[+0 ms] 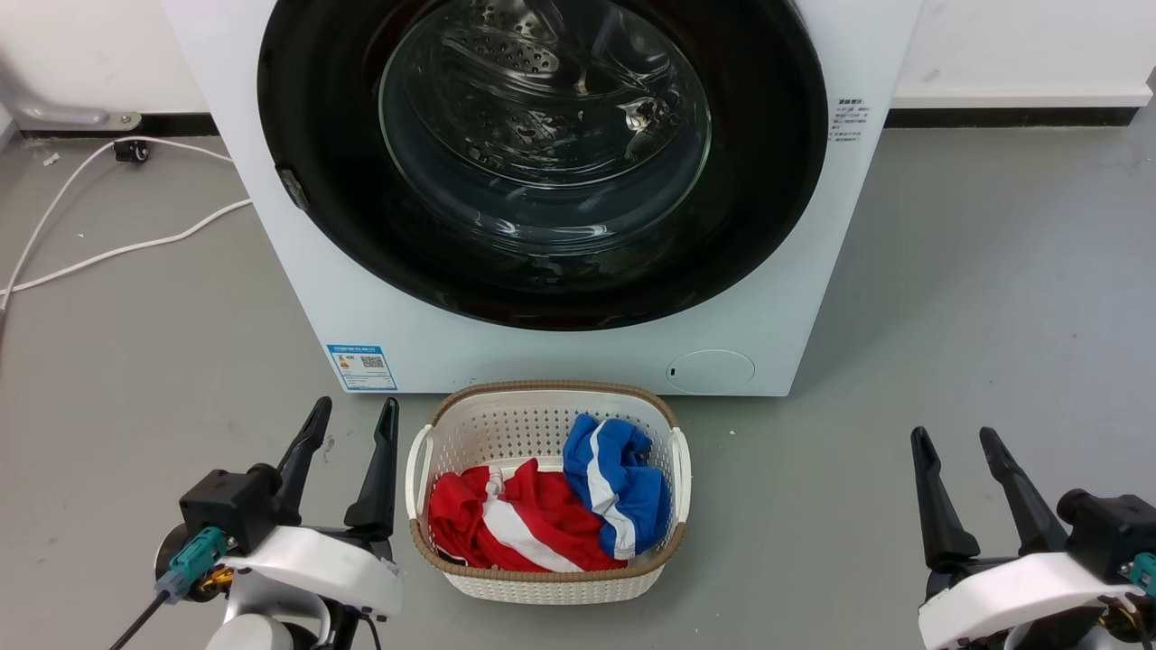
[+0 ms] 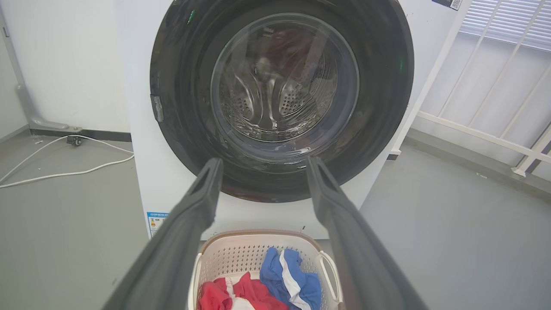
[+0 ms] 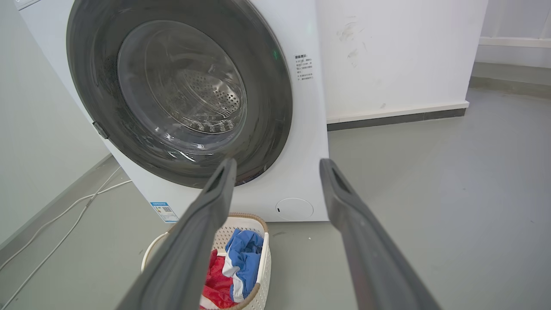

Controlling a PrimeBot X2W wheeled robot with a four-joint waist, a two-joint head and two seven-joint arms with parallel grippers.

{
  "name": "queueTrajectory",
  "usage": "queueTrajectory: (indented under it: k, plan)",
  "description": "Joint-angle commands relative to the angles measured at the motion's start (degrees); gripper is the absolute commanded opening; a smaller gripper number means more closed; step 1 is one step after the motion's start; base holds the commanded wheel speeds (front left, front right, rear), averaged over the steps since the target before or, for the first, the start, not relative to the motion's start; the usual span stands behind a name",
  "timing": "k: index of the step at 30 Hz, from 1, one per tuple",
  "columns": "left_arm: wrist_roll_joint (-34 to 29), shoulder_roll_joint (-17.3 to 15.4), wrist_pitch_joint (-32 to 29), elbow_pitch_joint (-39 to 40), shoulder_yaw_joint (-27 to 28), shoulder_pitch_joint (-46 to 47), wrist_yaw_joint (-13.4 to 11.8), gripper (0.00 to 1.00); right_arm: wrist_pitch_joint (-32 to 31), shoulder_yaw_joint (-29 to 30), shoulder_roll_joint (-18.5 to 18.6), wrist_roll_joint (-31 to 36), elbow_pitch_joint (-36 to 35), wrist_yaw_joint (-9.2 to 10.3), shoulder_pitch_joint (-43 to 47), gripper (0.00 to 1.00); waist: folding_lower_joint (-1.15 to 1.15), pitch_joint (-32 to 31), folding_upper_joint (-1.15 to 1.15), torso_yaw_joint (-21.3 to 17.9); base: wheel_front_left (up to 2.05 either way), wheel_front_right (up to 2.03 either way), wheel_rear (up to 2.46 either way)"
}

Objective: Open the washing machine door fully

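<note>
The washing machine (image 1: 379,298) is a white box standing straight ahead of me. Its door (image 1: 768,181) is a wide glossy black ring with a clear bulging window, and it lies shut flat against the front, with a small latch on its left rim. The same door (image 2: 181,120) fills the upper left wrist view and door (image 3: 267,112) shows at an angle in the right wrist view. My left gripper (image 1: 355,420) is open at the lower left, well short of the machine. My right gripper (image 1: 955,442) is open at the lower right, holding nothing.
A white laundry basket (image 1: 542,406) with red and blue clothes stands on the floor directly in front of the machine, between my grippers. White cables (image 1: 135,244) trail over the grey floor at the left. A white railing (image 2: 473,129) stands to the machine's right.
</note>
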State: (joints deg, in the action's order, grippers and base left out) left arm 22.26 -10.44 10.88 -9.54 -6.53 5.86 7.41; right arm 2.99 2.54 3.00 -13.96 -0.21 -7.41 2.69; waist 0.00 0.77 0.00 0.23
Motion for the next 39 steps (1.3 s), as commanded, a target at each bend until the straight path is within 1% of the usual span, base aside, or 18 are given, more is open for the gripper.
queueTrajectory:
  k: [1,15,26,36,39]
  plan:
    - [-1.4,-0.4,0.6,0.2,0.0,0.9,0.1,1.0,0.3,-0.1,-0.1,1.6,-0.8,-0.12,0.4,1.0,0.0,0.0,0.0,0.0,0.0,0.0,0.0]
    - [-5.6,-0.6,2.3,-1.0,-0.5,1.0,0.1,1.0,1.0,0.0,-0.1,7.7,-1.9,-0.08,1.0,1.0,0.0,0.1,0.0,0.0,0.0,0.0,0.0]
    - [-8.3,-0.9,3.5,-2.0,-1.0,1.3,0.1,1.0,1.6,-0.2,-0.2,11.2,-2.3,-0.07,1.5,1.0,0.0,0.2,0.0,0.0,0.0,0.0,0.0]
    - [-10.3,-0.5,4.4,-2.9,-0.3,1.5,0.1,1.0,2.3,-0.2,-0.2,13.4,-2.5,-0.07,1.8,1.0,0.0,0.5,0.0,-0.1,0.0,0.0,0.0]
    - [-10.0,-0.3,4.4,-3.1,0.0,1.5,0.1,1.0,2.3,-0.2,-0.2,12.9,-2.2,-0.07,1.6,1.0,0.0,0.5,0.0,-0.1,0.0,0.0,0.0]
